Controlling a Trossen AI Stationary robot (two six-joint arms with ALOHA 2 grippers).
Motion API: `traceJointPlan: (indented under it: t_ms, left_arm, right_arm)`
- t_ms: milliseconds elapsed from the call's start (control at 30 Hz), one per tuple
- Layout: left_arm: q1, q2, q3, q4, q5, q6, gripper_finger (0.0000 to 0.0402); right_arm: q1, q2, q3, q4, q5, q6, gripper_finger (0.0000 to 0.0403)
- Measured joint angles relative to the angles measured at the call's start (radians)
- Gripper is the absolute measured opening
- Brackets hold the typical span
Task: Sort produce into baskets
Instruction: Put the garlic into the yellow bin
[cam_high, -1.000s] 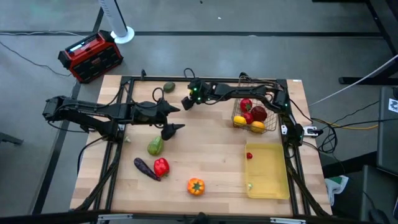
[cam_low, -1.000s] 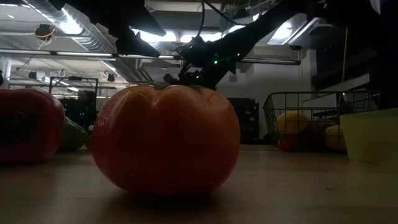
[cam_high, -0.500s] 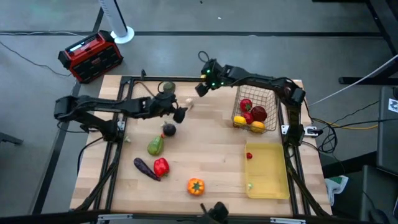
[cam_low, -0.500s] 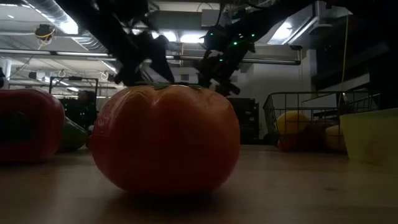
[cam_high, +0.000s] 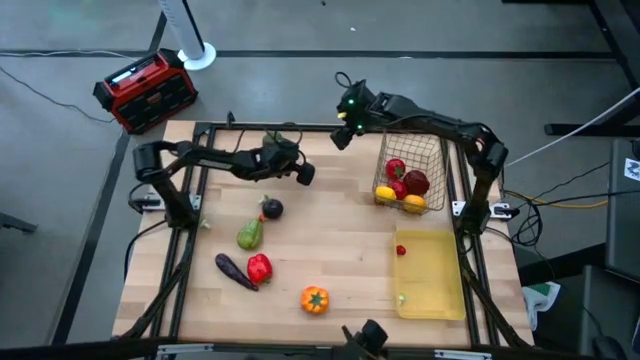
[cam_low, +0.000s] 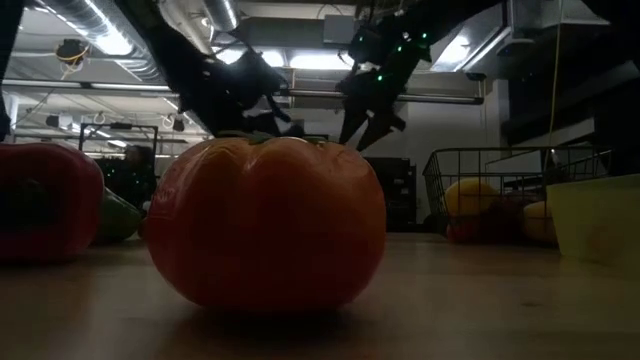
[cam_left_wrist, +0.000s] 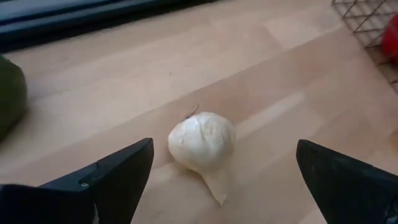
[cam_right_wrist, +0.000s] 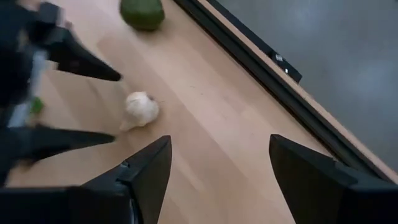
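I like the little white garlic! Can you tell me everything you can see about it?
The garlic is a small white bulb with faint grooves and a pointed tail, probably plastic. It lies on its side on the bare wooden table, nothing gripping it. The left gripper is open around it, fingers well clear. A green fruit sits farther off.

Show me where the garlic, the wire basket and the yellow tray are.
garlic (cam_left_wrist: 202, 140): left wrist view, middle of the bulb.
wire basket (cam_high: 437, 170): high view, right wall.
yellow tray (cam_high: 436, 275): high view, bare floor.

1 overhead view, 1 table-level view close behind an orange pepper (cam_low: 265, 222), 2 wrist views sharing the garlic (cam_left_wrist: 201, 140).
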Motion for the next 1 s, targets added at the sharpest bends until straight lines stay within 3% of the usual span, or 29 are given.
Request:
traceJointPlan:
  t_ms: [400, 600, 800, 1000]
  left_arm:
    - [0.03, 0.113, 0.056, -0.008, -0.001, -0.028, 0.0388]
    - [0.031, 0.147, 0.056, 0.038, -0.001, -0.04, 0.0384]
    - [0.036, 0.145, 0.056, 0.053, -0.002, -0.031, 0.0339]
    - [0.034, 0.144, 0.055, 0.042, 0.008, -0.03, 0.0278]
  right_arm:
    - [0.005, -0.179, 0.0, -0.171, 0.022, -0.1, 0.0266]
    - [0.041, -0.305, 0.0, -0.241, 0.089, -0.144, 0.0266]
    - [0.132, -0.42, -0.014, -0.328, 0.222, -0.158, 0.0266]
    - [0.244, -0.568, -0.199, -0.337, 0.321, -0.084, 0.0266]
